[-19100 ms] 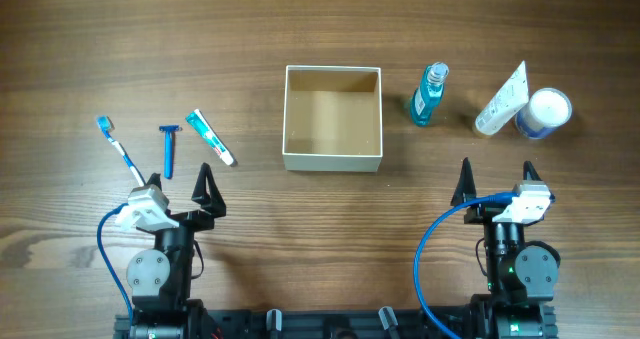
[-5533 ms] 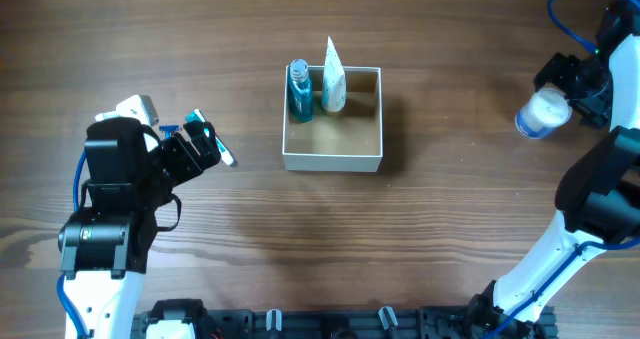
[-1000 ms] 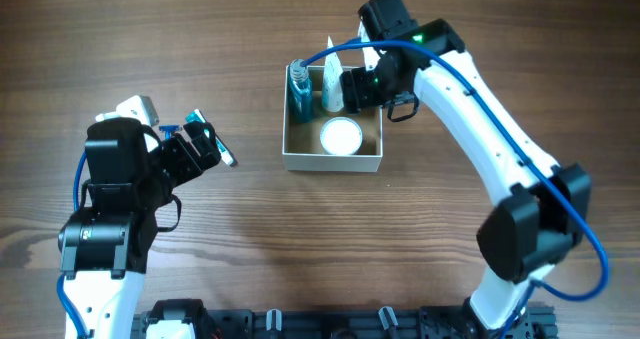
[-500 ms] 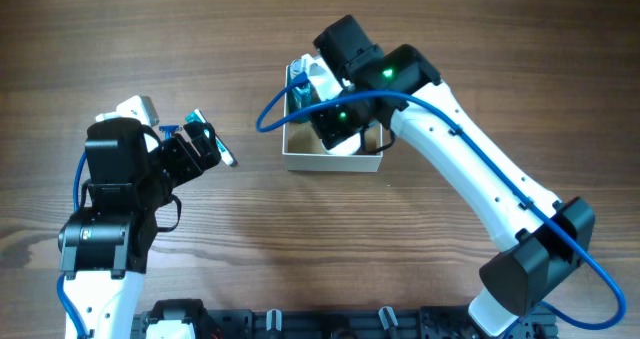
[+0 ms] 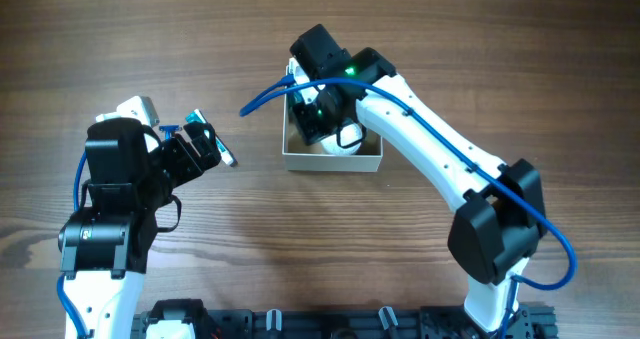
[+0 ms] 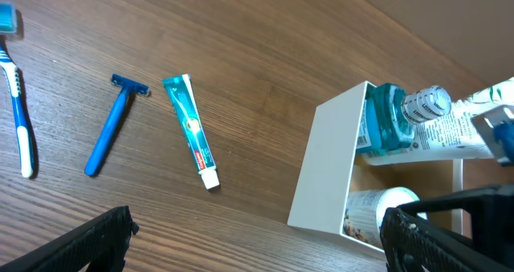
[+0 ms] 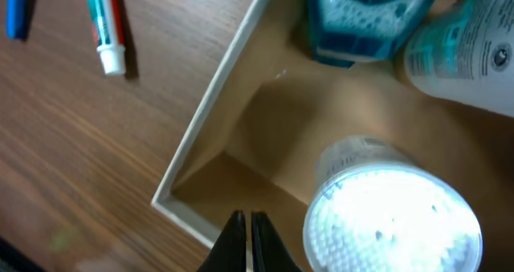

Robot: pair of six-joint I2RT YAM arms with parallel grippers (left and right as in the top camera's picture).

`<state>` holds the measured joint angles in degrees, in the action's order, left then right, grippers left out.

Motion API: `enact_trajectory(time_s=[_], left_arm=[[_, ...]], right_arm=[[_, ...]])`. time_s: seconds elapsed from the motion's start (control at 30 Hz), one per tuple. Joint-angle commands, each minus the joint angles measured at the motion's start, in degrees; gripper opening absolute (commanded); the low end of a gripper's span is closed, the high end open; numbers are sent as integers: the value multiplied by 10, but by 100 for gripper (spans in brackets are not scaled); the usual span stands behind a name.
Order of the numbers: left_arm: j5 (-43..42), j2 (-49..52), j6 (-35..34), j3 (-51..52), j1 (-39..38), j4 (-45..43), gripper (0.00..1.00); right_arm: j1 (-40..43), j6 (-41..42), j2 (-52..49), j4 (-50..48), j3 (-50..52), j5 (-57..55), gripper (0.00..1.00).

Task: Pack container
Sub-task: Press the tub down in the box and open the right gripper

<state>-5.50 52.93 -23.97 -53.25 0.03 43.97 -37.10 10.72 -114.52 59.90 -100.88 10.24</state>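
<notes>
The container sits mid-table, white outside and tan inside. In it stand a blue mouthwash bottle, a white tube and a round white jar. My right gripper hangs over the container's left part, shut with nothing between its fingers, just left of the jar. My left gripper is open and empty above the table, to the left of the container. Overhead, the right arm hides most of the container's inside.
A toothpaste tube, a blue razor and a blue-and-white toothbrush lie on the wood left of the container. Overhead, the left gripper covers most of them. The right arm's blue cable loops out past the container's left side.
The right gripper has shut empty and swung left across the container, leaving the jar standing inside. The left arm has moved up a little.
</notes>
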Motion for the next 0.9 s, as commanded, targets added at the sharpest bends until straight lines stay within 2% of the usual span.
enact_trajectory(time_s=[0.0, 0.17, 0.87], left_arm=[[-7, 1, -5, -11, -3, 1, 100], [-7, 1, -5, -11, -3, 1, 100], [-7, 1, -5, -11, -3, 5, 100]], right_arm=[[-4, 44, -17, -4, 0, -45, 4], [-4, 73, -34, -10, 0, -93, 4], [-4, 78, -52, -5, 12, -94, 4]])
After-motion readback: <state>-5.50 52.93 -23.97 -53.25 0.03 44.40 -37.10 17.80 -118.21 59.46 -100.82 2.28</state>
